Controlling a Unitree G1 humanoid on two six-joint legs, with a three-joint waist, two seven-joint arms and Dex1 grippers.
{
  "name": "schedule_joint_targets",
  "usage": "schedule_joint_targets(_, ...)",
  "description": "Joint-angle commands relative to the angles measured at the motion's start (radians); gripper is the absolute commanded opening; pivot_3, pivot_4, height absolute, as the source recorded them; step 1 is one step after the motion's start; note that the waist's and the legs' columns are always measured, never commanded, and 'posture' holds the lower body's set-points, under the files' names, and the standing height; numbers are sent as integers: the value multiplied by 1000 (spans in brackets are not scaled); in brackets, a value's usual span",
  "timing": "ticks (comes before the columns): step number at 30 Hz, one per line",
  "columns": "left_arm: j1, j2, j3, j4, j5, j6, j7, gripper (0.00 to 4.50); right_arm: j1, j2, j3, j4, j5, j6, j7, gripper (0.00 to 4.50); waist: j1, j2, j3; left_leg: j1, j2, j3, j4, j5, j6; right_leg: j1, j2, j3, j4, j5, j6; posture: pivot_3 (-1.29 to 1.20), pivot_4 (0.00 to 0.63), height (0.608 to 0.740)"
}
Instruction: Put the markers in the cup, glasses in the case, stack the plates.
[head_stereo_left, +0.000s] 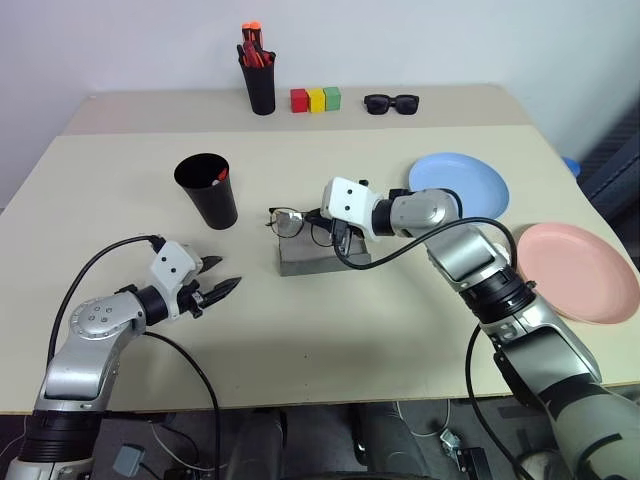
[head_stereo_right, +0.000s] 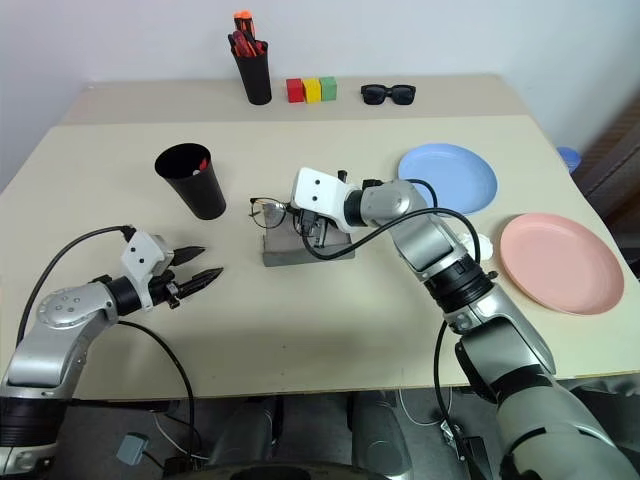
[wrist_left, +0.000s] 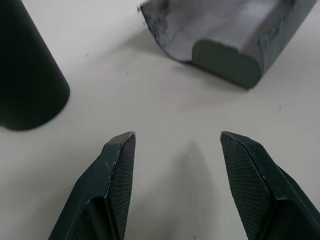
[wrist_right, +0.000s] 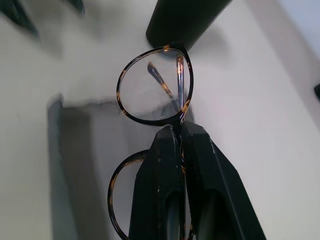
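My right gripper (wrist_right: 178, 129) is shut on the bridge of the thin dark-framed glasses (head_stereo_left: 290, 222), holding them just above the grey case (head_stereo_left: 310, 260) in the middle of the table. The case's pale inside (wrist_left: 220, 30) shows in the left wrist view. The black cup (head_stereo_left: 207, 190) stands left of the case, with a red marker tip (head_stereo_left: 219, 178) at its rim. My left gripper (head_stereo_left: 230, 271) hangs open and empty over the table, in front of the cup. The light blue plate (head_stereo_left: 460, 183) and the pink plate (head_stereo_left: 577, 270) lie apart on the right.
A slim black pen pot (head_stereo_left: 261, 85) with orange-capped pens, three coloured blocks (head_stereo_left: 315, 99) and black sunglasses (head_stereo_left: 391, 103) line the back of the table. A black cable loops from my right arm beside the case.
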Motion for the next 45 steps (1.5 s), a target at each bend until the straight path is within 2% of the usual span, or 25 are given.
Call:
schedule_joint_targets(1, 34, 5, 43, -102, -31, 25, 28, 2733, 13, -21, -21, 22, -24, -95, 57, 28, -2, 0, 0, 0, 0, 0, 0, 0, 0, 0, 0, 0, 0, 0, 0, 0, 150, 740)
schedule_joint_targets(5, 48, 3, 50, -140, -45, 50, 46, 2733, 85, -78, -27, -77, 9, -96, 184, 28, -3, 0, 0, 1, 0, 0, 0, 0, 0, 0, 0, 0, 1, 0, 0, 0, 150, 740)
schedule_joint_targets(8, 26, -4, 49, -138, -64, 72, 57, 2733, 104, -80, -34, -109, 14, -81, 222, 28, -4, 0, 0, 1, 0, 0, 0, 0, 0, 0, 0, 0, 1, 0, 0, 0, 150, 740)
schedule_joint_targets(11, -52, -12, 23, -109, -79, 121, 65, 2733, 89, -47, -64, -106, 4, -41, 184, 957, -3, 0, 0, 2, 0, 0, 1, 0, 0, 0, 1, 0, 2, 0, 0, 0, 150, 740)
schedule_joint_targets(13, -117, -23, 2, -85, -103, 176, 62, 2733, 74, -29, -90, -98, -29, -30, 117, 1961, -3, 0, 0, 2, 0, 0, 1, 0, 0, 0, 1, 0, 3, 0, 0, 0, 150, 740)
schedule_joint_targets(14, -175, -37, -19, -67, -109, 212, 70, 2483, 74, -29, -103, -108, -32, -26, 104, 2429, -1, 0, 0, 2, 0, 0, 1, 0, 0, 1, 1, 0, 3, 0, 0, 0, 150, 740)
schedule_joint_targets(16, -259, -56, -56, -37, -103, 252, 83, 1938, 79, -34, -118, -130, -31, -22, 99, 2440, 1, 0, 0, 1, 0, 0, 1, 0, 0, 1, 1, 0, 2, 0, 0, 0, 150, 740)
schedule_joint_targets(19, -392, -92, -148, 32, -49, 258, 92, 543, 118, -65, -154, -218, -2, 16, 116, 2440, 7, 0, 0, 1, 0, -1, 2, 0, 0, 1, 1, 0, 2, 0, 0, 0, 150, 740)
schedule_joint_targets(24, -610, -205, -232, 220, -24, 258, 90, 543, 242, -133, -222, -438, 75, 149, 145, 2440, 13, 0, 0, 0, -1, -1, 2, 0, 0, 1, 1, 0, 2, 0, 0, 0, 150, 740)
schedule_joint_targets(28, -828, -280, -359, 537, 114, 250, 110, 543, 450, -196, -318, -712, 167, 327, 112, 2440, 20, 0, 0, 1, -1, -2, 2, 0, 0, 1, 1, -1, 2, 0, 1, 0, 150, 740)
schedule_joint_targets(34, -927, -308, -380, 727, 122, 255, -6, 543, 606, -220, -395, -876, 197, 473, 14, 2440, -5, 0, 0, 1, -1, -1, 2, 0, 0, 1, 1, 0, 2, 0, 1, 0, 150, 740)
schedule_joint_targets(38, -865, -237, -416, 608, 87, 204, -232, 543, 666, -238, -446, -940, 216, 523, -28, 2440, -5, 0, 0, 1, -1, -1, 1, 0, 0, 0, 1, 0, 2, -1, 1, 0, 150, 740)
schedule_joint_targets(41, -819, -191, -425, 556, 99, 183, -291, 543, 661, -237, -472, -953, 239, 543, -46, 2440, -2, 0, 0, 1, -1, -1, 1, 0, 0, 1, 1, 0, 2, -1, 1, 0, 150, 740)
schedule_joint_targets(45, -705, -104, -415, 392, 68, 165, -391, 543, 631, -239, -498, -909, 256, 536, -63, 2440, -3, 0, 0, 1, -1, -1, 1, 0, 0, 1, 1, 0, 2, -1, 1, 0, 150, 740)
